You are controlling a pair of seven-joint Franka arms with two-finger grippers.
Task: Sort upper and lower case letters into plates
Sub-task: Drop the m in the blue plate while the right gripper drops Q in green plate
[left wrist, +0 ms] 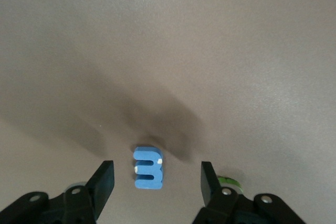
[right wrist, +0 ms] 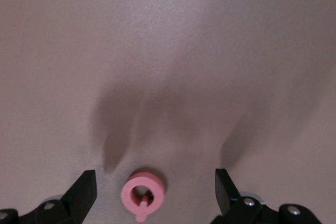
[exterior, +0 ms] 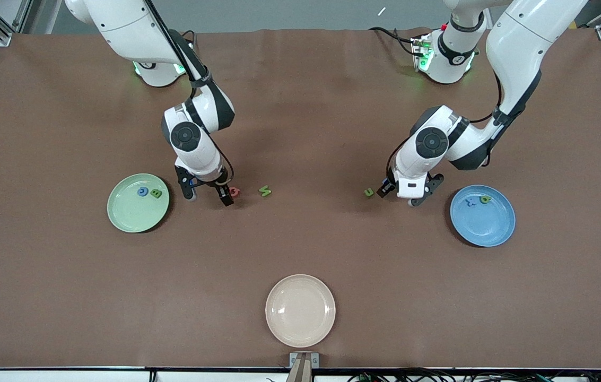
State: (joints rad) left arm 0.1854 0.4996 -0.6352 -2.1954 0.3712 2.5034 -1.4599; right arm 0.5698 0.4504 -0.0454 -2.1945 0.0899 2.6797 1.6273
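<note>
Green plate (exterior: 126,218) holds two letters at one o'clock; blue plate (exterior: 486,227) likewise at eleven. Left claw (left wrist: 156,178) and right claw (right wrist: 155,186) both released.

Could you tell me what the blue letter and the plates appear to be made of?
Blue letter: thick, matte, with pale nicks at its edges, so probably foam. Green plate, blue plate: smooth and glossy with soft highlights, likely plastic or melamine; glazed ceramic cannot be ruled out.

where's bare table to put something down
Bare table lies between the cream plate and the letter row, and between the two arm bases. It is crowded along the row from the green plate past the right gripper and left gripper to the blue plate.
</note>
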